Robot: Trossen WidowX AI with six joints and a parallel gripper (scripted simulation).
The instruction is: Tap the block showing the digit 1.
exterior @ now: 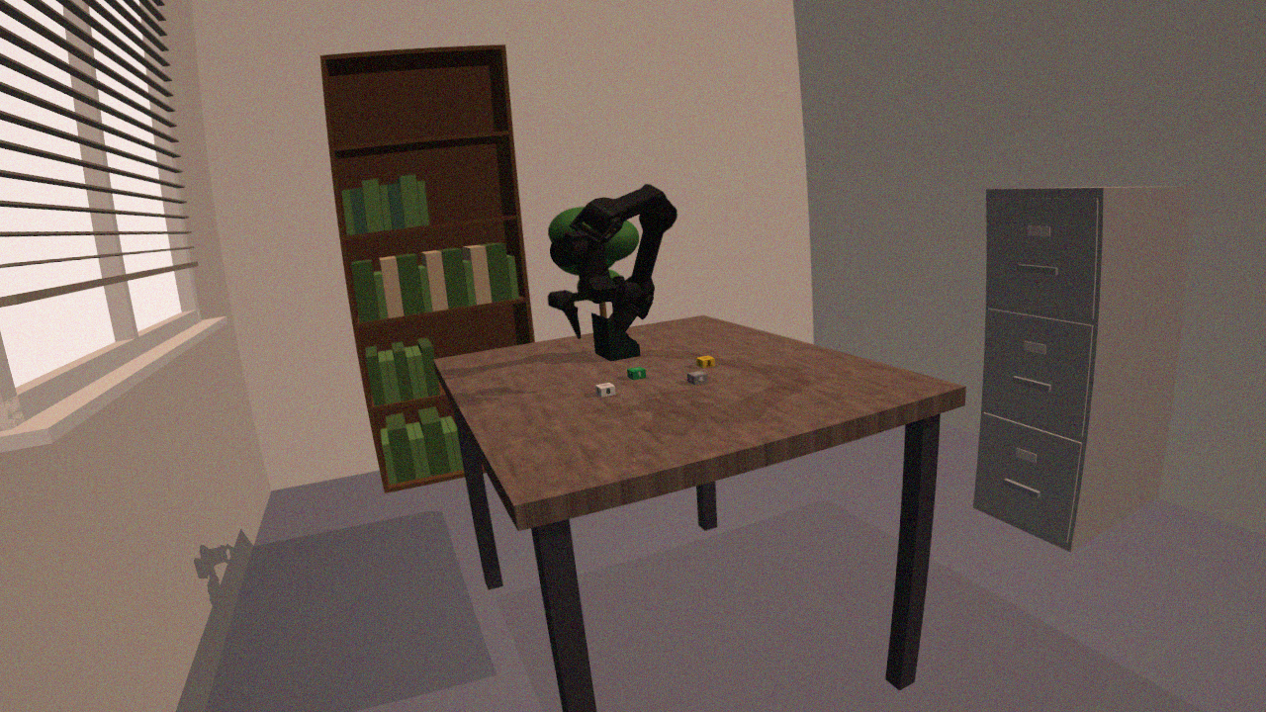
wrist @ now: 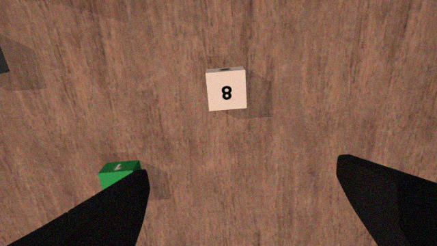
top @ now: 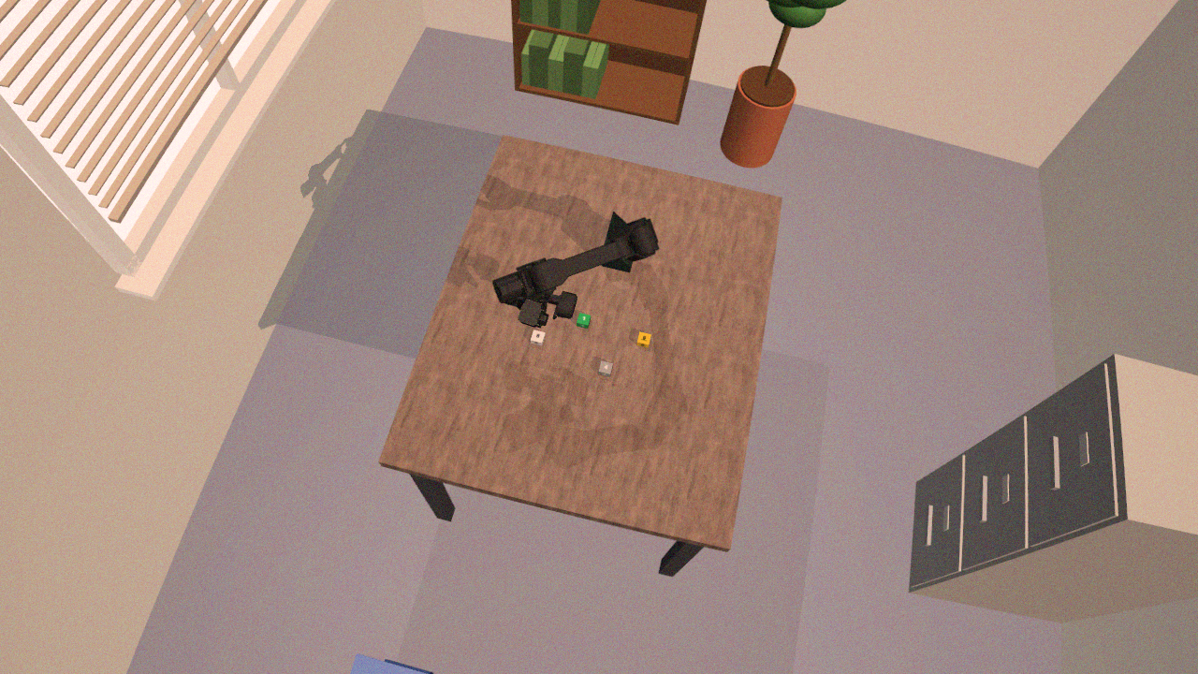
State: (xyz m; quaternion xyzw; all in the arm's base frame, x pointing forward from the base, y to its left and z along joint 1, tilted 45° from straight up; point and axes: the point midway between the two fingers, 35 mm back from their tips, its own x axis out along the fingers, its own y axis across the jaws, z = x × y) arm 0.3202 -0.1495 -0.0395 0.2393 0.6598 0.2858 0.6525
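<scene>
We see the gripper (wrist: 242, 178) wide apart and empty above the table (wrist: 307, 68); white block 8 (wrist: 226, 91) upper center, green block (wrist: 114, 172) lower left behind one finger (wrist: 113, 205).

Four blocks: one green (top: 583, 320), white (top: 537, 337), yellow (top: 643, 338), grey (top: 605, 366).

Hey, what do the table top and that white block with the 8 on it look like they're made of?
Table top: looks like wood with a matte finish; brown streaked grain shows and there is no glare.

White block: material unclear, perhaps painted wood or plastic. Its faces are flat, uniform and matte, with sharp edges and a crisp black printed 8.
</scene>
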